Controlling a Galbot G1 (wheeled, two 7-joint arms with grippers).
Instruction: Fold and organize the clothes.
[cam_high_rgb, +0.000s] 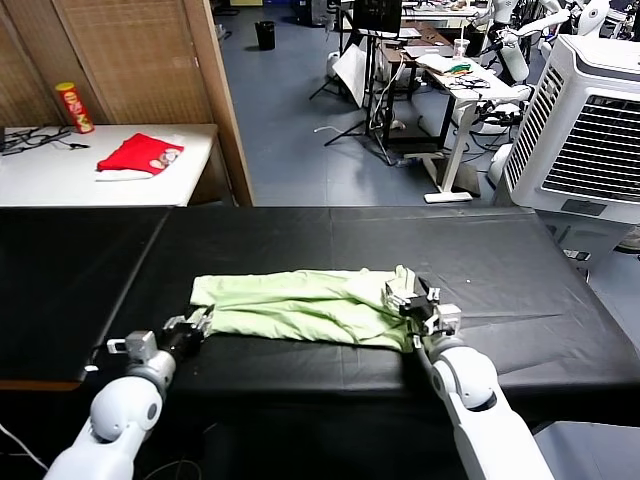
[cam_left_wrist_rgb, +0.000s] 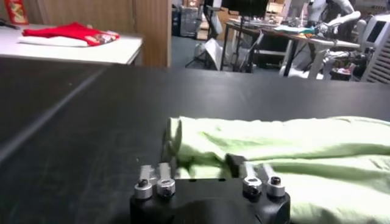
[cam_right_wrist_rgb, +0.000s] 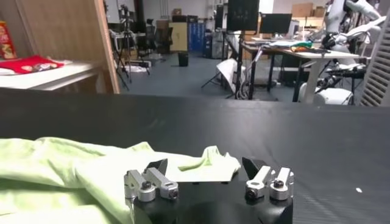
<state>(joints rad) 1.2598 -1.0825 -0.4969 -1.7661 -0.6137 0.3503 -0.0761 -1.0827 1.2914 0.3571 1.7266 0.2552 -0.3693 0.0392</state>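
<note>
Head view: the pale lime-green shirt (cam_high_rgb: 305, 305) lies as a long, rumpled strip on the black table (cam_high_rgb: 300, 235), its long axis running from the left gripper (cam_high_rgb: 197, 326) to the right gripper (cam_high_rgb: 420, 305). Each gripper sits at its own end of the strip, so neither is nearer.

Left wrist view: left gripper (cam_left_wrist_rgb: 204, 170) has its fingers apart, straddling the near hem; thin, soft cotton, creased, directly ahead of the tool.

Right wrist view: right gripper (cam_right_wrist_rgb: 207, 172) likewise spread, a curled cloth edge between the fingers, not clamped. A red garment (cam_right_wrist_rgb: 30, 64) lies well beyond, on another table.
</note>
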